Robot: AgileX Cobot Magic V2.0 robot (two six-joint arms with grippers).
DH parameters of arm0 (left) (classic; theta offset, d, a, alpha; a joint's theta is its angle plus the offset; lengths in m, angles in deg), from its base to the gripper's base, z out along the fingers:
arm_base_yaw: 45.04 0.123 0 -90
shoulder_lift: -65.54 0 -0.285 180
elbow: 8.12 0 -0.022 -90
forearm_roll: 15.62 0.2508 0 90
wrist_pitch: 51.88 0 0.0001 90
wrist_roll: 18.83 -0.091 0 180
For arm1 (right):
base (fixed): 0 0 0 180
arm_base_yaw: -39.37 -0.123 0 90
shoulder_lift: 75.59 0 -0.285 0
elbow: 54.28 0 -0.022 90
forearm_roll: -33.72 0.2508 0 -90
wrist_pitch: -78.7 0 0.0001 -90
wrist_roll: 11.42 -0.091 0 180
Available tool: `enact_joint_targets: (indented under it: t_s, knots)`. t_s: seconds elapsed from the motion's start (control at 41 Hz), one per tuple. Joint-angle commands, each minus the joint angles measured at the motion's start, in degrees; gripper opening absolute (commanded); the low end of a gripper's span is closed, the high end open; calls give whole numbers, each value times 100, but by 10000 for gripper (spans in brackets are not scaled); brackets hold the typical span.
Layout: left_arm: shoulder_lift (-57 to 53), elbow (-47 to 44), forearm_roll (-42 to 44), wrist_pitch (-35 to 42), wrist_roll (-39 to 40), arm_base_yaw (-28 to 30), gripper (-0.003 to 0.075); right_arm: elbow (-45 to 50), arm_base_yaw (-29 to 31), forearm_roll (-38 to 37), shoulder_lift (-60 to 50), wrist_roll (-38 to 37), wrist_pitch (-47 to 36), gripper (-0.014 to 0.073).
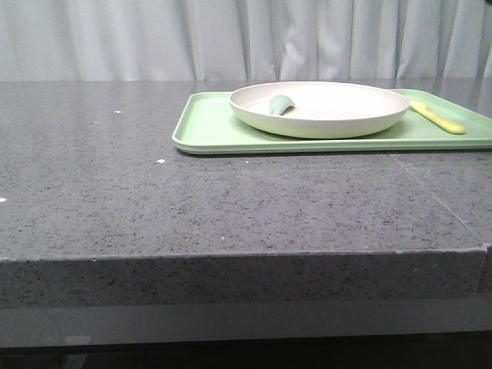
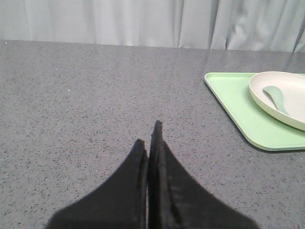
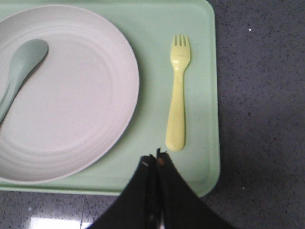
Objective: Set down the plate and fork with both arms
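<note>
The large round cream matte plate [image 1: 319, 109] is sitting on the flat rectangular light-green tray [image 1: 207, 127], which is resting on the speckled grey stone table [image 1: 192, 200] with a pale curtain [image 1: 246, 38] hanging behind it. A pale green-teal spoon-like utensil [image 1: 280, 105] is lying inside the plate, its bowl end toward the plate's middle. The small pale-yellow plastic fork [image 3: 177, 95] is lying flat on the tray just beside the plate, apart from its rim, with its tines pointing away from the right gripper [image 3: 156, 160].

That right gripper is hovering over the tray's near edge with its 2 black fingers pressed together, grasping nothing; the fork's handle end is lying just ahead of the fingertips (slightly off to the side nearer the tray's outer rim), and nothing is lying between them. The plate is sitting ahead and to the other side.

The left gripper [image 2: 148, 136] is likewise clenched and holding nothing, hanging above bare table. The tray's corner and the plate are sitting well ahead of it and off to its right, with open stone between.
</note>
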Motion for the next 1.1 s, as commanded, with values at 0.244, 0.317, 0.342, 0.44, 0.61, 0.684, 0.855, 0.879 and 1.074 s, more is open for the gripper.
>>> enact_joint_targets:
  t_s: [0.244, 0.317, 0.342, 0.44, 0.61, 0.684, 0.855, 0.879, 1.074]
  knots:
    - [46, 157, -10, 432, 2, 12, -18, 2648, -1, 6, -2723, 216, -1844, -118]
    - [46, 157, -10, 432, 2, 12, -18, 3158, -1, 6, -3243, 216, -2090, -118]
    - [46, 157, -10, 432, 2, 12, -18, 3310, -1, 6, -3377, 216, -2141, -118]
    - [46, 157, -10, 432, 2, 12, -18, 3984, -1, 6, -4032, 216, -2551, -118]
    - [46, 157, -10, 432, 2, 12, -18, 4926, -1, 6, -5295, 216, -3009, -118]
    - [46, 157, -10, 432, 2, 12, -18, 5202, -1, 6, -5732, 216, -3060, -118]
    - [46, 157, -10, 432, 2, 12, -18, 5454, -1, 6, -6452, 216, -3061, -118]
    - [46, 157, -10, 432, 2, 12, -18, 5454, -1, 6, -6514, 216, -3066, -118]
    - [46, 157, -10, 432, 2, 12, -18, 5454, -1, 6, -6644, 216, -3102, -118]
